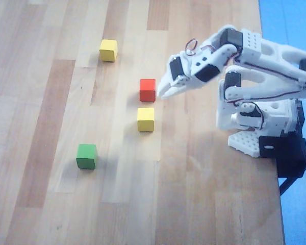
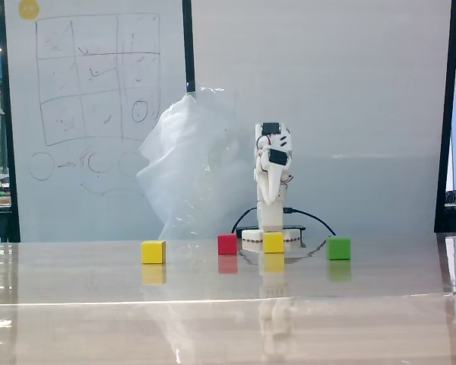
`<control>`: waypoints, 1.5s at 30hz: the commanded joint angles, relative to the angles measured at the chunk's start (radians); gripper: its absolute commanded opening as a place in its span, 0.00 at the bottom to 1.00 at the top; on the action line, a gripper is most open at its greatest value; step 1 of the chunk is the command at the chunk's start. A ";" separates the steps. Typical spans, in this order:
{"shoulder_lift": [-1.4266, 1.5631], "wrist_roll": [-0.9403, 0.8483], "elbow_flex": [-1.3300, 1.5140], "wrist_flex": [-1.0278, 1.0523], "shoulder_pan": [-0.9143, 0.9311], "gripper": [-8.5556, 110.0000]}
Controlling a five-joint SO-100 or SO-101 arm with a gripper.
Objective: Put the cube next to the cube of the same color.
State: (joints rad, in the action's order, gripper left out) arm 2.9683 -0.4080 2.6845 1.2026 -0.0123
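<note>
- The pincer (image 1: 162, 93) is hovering empty just right of the red cube (image 1: 147, 90) in the overhead view; I cannot tell whether it is parted.
- One yellow cube (image 1: 146, 119) is sitting on the worktop (image 1: 204, 194) just below the red cube.
- The other yellow cube (image 1: 108, 50) is lying well up-left of the red cube.
- The green cube (image 1: 86, 156) is resting down-left of the red cube.

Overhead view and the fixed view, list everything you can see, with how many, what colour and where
yellow cube: two; one far from the arm at the top left of the overhead view, the other mid-table, just below the red cube
red cube: one, right by the gripper tip in the overhead view
green cube: one, lower left in the overhead view
table: one, light wood planks
whiteboard: one, white with pen sketches, behind the table in the fixed view
plastic sheet: one, clear, crumpled behind the arm
gripper: one, white, empty, beside the red cube; whether open is unclear
</note>
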 commanded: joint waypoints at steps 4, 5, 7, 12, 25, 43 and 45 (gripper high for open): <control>-0.380 0.028 -0.414 0.040 0.005 0.07; -0.431 0.052 -0.451 0.067 0.005 0.07; -0.534 0.123 -0.525 0.123 0.005 0.07; -0.739 0.282 -0.661 0.207 -0.011 0.07; -0.963 0.321 -0.727 0.190 -0.063 0.28; -1.226 0.319 -0.635 0.074 0.041 0.33; -1.241 0.321 -0.630 0.075 0.041 0.33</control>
State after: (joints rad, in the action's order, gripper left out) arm 1.7211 -0.0920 2.0617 1.2916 0.0199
